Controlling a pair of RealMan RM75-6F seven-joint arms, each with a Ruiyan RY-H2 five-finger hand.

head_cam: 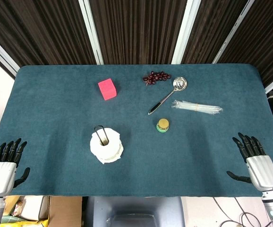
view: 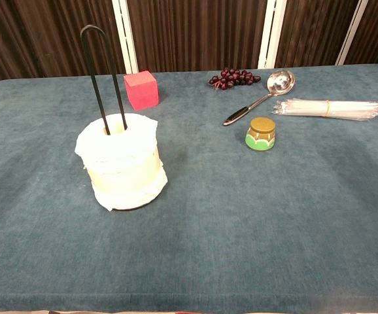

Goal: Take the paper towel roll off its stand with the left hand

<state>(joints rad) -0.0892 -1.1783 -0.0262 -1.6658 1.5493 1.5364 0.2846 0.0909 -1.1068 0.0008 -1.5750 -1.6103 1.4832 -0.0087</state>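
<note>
A white paper towel roll [head_cam: 106, 147] [view: 120, 162] stands upright on its stand, left of the table's middle. The stand's black wire loop [head_cam: 101, 134] [view: 103, 72] rises through the roll's core and well above it. My left hand [head_cam: 5, 163] is held above the table's near left corner, fingers apart, holding nothing, far left of the roll. Above the near right corner my right hand [head_cam: 255, 161] is also held with its fingers spread and holds nothing. Neither hand shows in the chest view.
On the blue table [head_cam: 56, 109] beyond the roll are a pink cube [head_cam: 107, 89] [view: 140, 89], dark grapes [head_cam: 156, 77] [view: 231, 78], a metal ladle [head_cam: 168, 93] [view: 261, 98], a bundle of clear straws [head_cam: 197, 107] [view: 331, 108] and a small green jar [head_cam: 163, 125] [view: 261, 133].
</note>
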